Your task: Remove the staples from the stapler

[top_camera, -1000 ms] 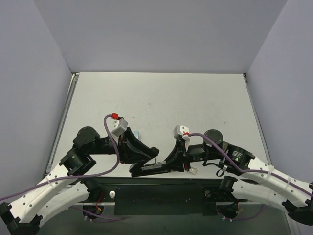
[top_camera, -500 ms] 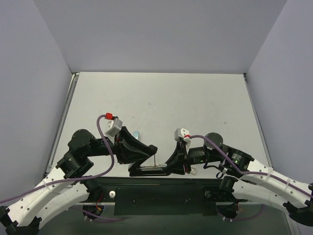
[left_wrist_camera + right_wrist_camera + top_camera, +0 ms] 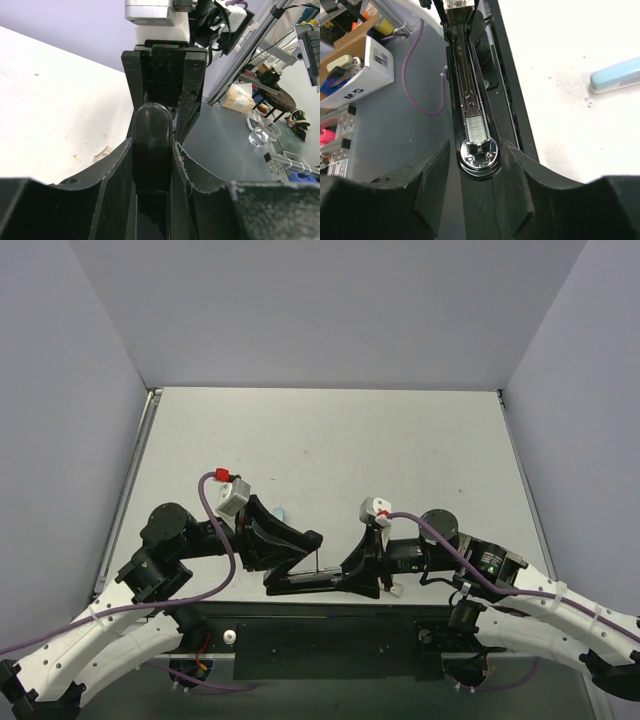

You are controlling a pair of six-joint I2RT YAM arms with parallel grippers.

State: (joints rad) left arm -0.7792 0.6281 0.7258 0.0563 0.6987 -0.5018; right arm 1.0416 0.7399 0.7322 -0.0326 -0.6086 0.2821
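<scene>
The black stapler (image 3: 310,581) is held hinged open above the table's near edge, between my two grippers. My left gripper (image 3: 305,540) is shut on its raised top arm (image 3: 152,145), which fills the space between the fingers in the left wrist view. My right gripper (image 3: 358,578) is opening around the stapler's base end. In the right wrist view the open metal magazine runs away from me, with a strip of silver staples (image 3: 479,131) at its near end, just beyond the round chrome plate (image 3: 479,152) between my fingers.
A small light blue object (image 3: 282,512) lies on the white table just behind the stapler; it also shows in the right wrist view (image 3: 615,80). A small white piece (image 3: 395,589) sits by the right gripper. The table's front edge and a black rail are directly below the stapler.
My left gripper has barely moved, with the top arm in it. The right gripper and the stapler base have shifted only slightly.
</scene>
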